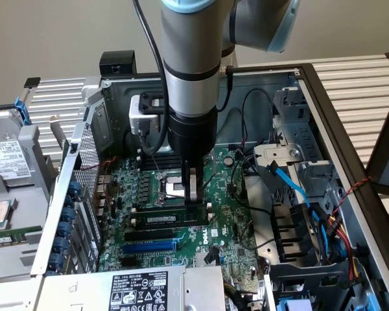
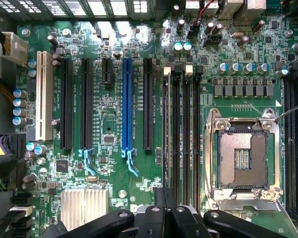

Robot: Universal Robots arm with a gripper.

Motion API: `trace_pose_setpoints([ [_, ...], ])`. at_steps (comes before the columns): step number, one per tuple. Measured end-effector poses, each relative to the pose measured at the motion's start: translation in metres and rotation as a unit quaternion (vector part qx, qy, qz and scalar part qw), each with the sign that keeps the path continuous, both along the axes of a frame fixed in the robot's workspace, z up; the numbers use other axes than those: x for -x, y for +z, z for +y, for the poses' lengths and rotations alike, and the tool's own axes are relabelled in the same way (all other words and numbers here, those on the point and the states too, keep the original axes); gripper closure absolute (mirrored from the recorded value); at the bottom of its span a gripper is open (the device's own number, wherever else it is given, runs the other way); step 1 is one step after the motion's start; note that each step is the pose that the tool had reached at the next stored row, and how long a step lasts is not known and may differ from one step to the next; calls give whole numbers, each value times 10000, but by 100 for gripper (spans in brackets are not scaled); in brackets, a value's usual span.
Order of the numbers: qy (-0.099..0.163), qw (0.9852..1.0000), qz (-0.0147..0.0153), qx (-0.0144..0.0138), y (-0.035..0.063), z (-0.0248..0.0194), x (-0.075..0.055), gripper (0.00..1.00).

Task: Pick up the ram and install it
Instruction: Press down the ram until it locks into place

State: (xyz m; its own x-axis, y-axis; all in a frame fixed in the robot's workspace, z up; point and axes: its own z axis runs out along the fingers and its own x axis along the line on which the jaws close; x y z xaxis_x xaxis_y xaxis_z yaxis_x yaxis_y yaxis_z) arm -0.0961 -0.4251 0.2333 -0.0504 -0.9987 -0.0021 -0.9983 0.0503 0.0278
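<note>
Gripper (image 1: pixel 193 194) closed on the ram (image 1: pixel 172 218) — white label unreadable.

I see a dark-green motherboard (image 2: pixel 114 124) speckled with tiny silver and black parts. One slot (image 2: pixel 127 104) is bright blue; the long slots (image 2: pixel 181 134) beside the socket are black with white end clips. The ram (image 1: pixel 170 219) reads dark green with black chips and a small white label. My end effector (image 1: pixel 193 194) is black under a silver-grey arm (image 1: pixel 189 58) with pale-blue caps. A blue cable (image 1: pixel 292 184) runs at the exterior view's right, near red and yellow wires (image 1: pixel 350 259)
</note>
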Motion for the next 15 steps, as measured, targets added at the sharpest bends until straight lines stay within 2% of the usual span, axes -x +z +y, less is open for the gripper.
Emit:
trace_pose_setpoints([
  [15, 0, 10000, -8, -3, -38, -2, 7, 89],
])
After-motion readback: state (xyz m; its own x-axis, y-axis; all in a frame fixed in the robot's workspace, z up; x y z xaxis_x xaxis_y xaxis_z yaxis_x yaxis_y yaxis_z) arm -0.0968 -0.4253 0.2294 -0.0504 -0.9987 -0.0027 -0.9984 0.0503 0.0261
